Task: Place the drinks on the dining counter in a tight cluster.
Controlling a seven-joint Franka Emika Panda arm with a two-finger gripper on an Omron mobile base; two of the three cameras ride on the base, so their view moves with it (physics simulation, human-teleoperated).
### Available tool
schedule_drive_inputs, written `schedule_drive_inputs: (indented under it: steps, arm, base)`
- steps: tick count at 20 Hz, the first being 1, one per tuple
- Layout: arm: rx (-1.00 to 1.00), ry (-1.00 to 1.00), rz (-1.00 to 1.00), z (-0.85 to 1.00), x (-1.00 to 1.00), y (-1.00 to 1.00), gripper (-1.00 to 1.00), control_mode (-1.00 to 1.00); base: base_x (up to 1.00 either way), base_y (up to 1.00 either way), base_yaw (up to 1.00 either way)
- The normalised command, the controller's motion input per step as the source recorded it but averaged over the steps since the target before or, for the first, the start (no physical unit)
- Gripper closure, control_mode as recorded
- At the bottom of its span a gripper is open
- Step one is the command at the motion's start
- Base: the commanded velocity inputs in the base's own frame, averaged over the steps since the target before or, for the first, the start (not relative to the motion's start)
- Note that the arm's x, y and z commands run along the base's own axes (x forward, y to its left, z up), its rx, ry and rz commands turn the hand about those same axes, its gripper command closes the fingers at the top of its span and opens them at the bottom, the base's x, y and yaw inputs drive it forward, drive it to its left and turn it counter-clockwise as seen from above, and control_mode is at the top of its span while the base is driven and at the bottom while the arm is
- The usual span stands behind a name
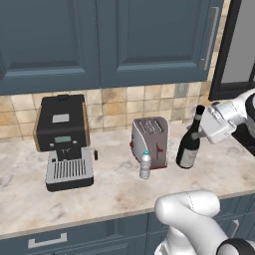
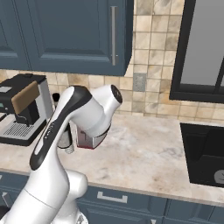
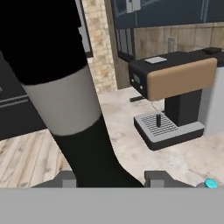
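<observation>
Wine bottle (image 1: 189,144) upright, apparently clamped at neck by gripper (image 3: 109,178); pickup step; next: carry to dining counter.

My left base view looks forward and down from behind my arm's left, at middle distance, over the surface (image 1: 114,184) toward the tiled wall, with the coffee machine (image 1: 62,139) at left. My right base view faces the same wall from behind my right, and shares that coffee machine (image 2: 22,111) and the surface (image 2: 144,153). My hand view sits very close against the wine bottle (image 3: 65,96), roughly upright, with the coffee machine (image 3: 175,100) beyond.
</observation>
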Motion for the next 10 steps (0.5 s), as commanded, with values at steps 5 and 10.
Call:
schedule_drive_inputs:
  steps: [5,10]
  arm:
    - [0.00,0.00,0.00,0.00,0.00,0.00,1.00,-1.00]
    - [0.00,0.03,-0.01,0.00,0.00,0.00,1.00,-1.00]
  base:
    - [0.00,0.00,0.00]
    - [0.00,0.00,0.00]
